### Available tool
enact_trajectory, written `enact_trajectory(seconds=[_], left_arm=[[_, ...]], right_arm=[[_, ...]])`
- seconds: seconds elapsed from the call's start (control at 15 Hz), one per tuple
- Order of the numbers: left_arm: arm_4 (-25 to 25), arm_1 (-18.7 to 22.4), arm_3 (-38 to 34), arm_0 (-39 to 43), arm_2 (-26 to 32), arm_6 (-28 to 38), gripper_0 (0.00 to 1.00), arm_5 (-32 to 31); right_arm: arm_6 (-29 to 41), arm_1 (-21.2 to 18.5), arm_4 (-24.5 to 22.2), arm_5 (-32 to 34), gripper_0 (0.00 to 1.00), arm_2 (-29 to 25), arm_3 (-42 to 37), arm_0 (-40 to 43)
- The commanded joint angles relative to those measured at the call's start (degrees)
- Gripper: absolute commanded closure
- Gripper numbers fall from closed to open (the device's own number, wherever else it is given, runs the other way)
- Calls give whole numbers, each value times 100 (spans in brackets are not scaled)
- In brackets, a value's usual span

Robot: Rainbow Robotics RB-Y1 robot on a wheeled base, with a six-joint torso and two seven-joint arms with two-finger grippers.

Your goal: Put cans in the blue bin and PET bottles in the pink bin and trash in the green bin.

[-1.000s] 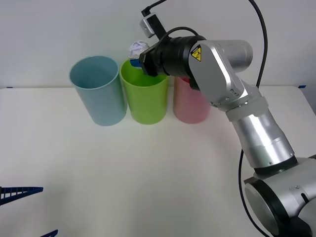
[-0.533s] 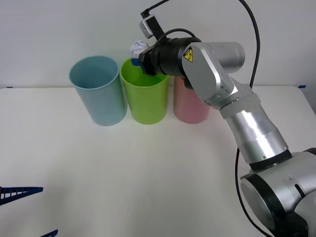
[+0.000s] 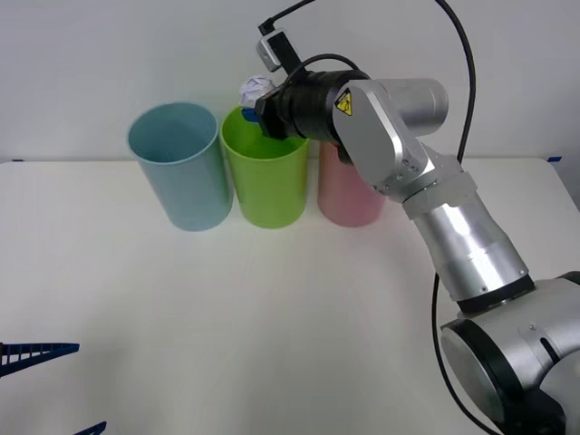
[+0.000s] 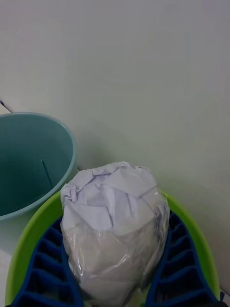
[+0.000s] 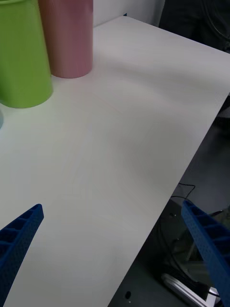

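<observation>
**Paper ball now poised over the green bin's mouth**

Over the last second the right arm has swung a little further toward the row of bins and then settled; between the last two front views the arm barely shifts. The right gripper (image 3: 256, 101) hangs at the far rim of the green bin (image 3: 265, 181), with the trash (image 3: 256, 89) pinched between its blue ribbed fingers (image 4: 43, 268). In the right wrist view the crumpled white paper sits squeezed between both fingers, with the lime rim curving beneath and around it, so the ball looks to be directly above the opening rather than beside it.

On the table's clock face, seen from the robot, the three bins stand in a row at about twelve o'clock: the blue bin (image 3: 179, 166) toward eleven, touching or just beside the green one, and the pink bin (image 3: 349, 195) toward one, partly hidden behind the right arm.

The left gripper (image 5: 115, 249) waits low near seven o'clock, its fingers spread wide apart over bare table (image 5: 134, 144).

The slowing suggests the carry is finished and the release is the step in hand. Letting go should drop the paper into the correct bin; the main risk is the ball catching the far rim, since the gripper sits toward the back edge.
</observation>
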State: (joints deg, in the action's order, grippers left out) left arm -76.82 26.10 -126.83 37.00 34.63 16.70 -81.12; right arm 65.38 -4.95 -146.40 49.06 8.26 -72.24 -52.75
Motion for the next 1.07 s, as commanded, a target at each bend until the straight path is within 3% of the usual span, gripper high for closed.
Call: enact_trajectory(seconds=[0.07,0.13,0.2,0.27,0.33,1.07], left_arm=[[0,0,0,0,0,0,0,0],[0,0,0,0,0,0,0,0],[0,0,0,0,0,0,0,0],[0,0,0,0,0,0,0,0],[0,0,0,0,0,0,0,0],[0,0,0,0,0,0,0,0]], right_arm=[[-17,-6,-12,-1,100,27,0,1],[-17,-6,-12,-1,100,35,0,1],[-52,-6,-12,-107,65,62,0,10],[-87,-6,-29,-239,10,106,0,28],[-122,-6,-29,-282,0,123,0,28],[-307,-6,67,-335,0,132,0,28]])
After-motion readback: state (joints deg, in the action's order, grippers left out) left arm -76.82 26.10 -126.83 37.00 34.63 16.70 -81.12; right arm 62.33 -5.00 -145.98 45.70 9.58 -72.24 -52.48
